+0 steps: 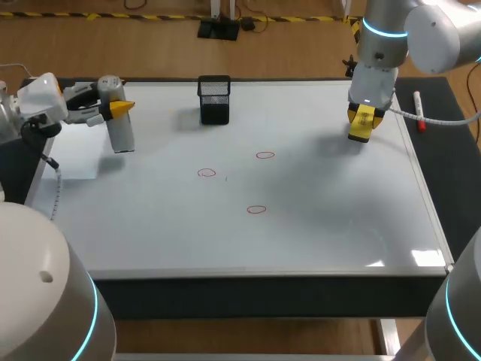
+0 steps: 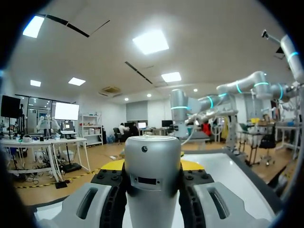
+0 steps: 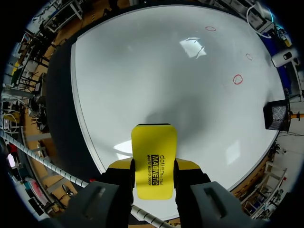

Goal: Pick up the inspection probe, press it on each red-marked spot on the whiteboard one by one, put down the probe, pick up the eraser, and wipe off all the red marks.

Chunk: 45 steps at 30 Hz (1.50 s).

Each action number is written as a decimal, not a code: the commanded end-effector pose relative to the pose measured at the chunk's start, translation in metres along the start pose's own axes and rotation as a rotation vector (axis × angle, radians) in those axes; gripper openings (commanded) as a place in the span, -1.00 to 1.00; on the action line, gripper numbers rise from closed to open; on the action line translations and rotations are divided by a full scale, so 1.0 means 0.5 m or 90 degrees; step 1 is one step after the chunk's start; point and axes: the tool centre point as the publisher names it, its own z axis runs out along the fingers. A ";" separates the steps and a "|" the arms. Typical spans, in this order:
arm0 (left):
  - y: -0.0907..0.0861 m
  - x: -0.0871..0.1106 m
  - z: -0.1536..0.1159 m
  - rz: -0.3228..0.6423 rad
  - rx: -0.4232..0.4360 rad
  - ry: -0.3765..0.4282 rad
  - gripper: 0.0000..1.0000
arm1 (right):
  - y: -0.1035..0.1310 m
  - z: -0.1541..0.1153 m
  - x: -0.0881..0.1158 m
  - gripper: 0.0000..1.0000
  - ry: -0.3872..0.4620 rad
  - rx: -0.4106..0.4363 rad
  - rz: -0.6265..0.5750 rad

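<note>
Showing three red marks [image 1: 264, 156], one probe [image 2: 152, 164], one eraser [image 3: 153, 152]

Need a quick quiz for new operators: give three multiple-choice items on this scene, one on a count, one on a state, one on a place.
1. How many red marks are on the whiteboard?
A two; B three; C five.
2. What state is the left gripper in?
A open and empty; B shut on the probe; C open, with the probe lying beside it.
3. Where is the eraser?
A flat at the whiteboard's middle; B in the left gripper; C in the right gripper.

Answers:
1 B: the head view shows three red rings.
2 B: in the left wrist view, both fingers press the probe from two sides.
3 C: the right wrist view shows it clamped between that gripper's fingers.
</note>
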 end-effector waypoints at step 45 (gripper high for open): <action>-0.004 0.001 -0.001 0.000 -0.001 0.000 -1.00 | 0.459 0.026 -0.581 -1.00 0.006 0.003 -0.296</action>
